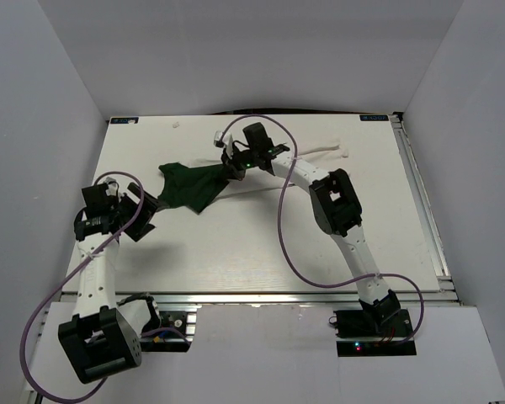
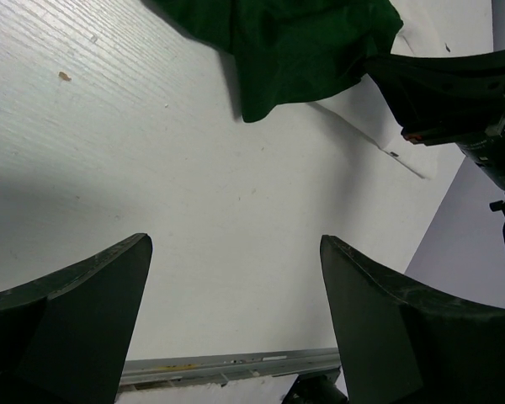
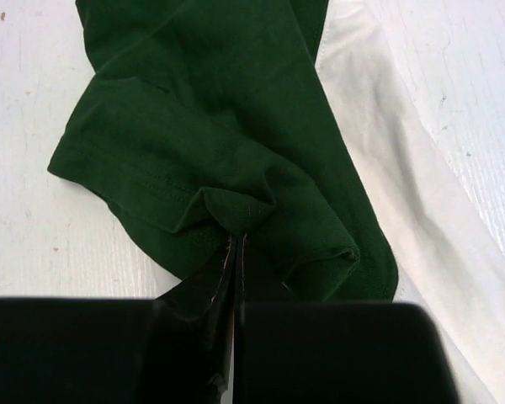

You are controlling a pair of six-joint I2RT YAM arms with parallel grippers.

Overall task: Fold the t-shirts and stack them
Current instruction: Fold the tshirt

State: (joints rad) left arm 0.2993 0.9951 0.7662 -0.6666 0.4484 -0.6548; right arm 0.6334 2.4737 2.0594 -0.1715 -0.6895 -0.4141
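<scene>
Two t-shirts lie crumpled at the back middle of the table. The dark green one [image 1: 188, 187] spreads to the left, and the white one [image 1: 320, 153] trails to the right. My right gripper [image 1: 233, 172] is shut on a bunched fold of the green t-shirt, with the white cloth [image 3: 404, 168] beside it on the right. My left gripper [image 1: 151, 217] stands open and holds nothing, a little left of and nearer than the green t-shirt. In the left wrist view its gripper [image 2: 236, 252] is over bare table, with the green t-shirt ahead. The lettering is hidden.
The white table [image 1: 252, 252] is boxed in by grey walls on three sides. A metal rail [image 2: 227, 366] runs along the near edge. The right arm's purple cable [image 1: 284, 227] loops over the table's middle. A small white scrap [image 1: 178, 124] lies near the back edge.
</scene>
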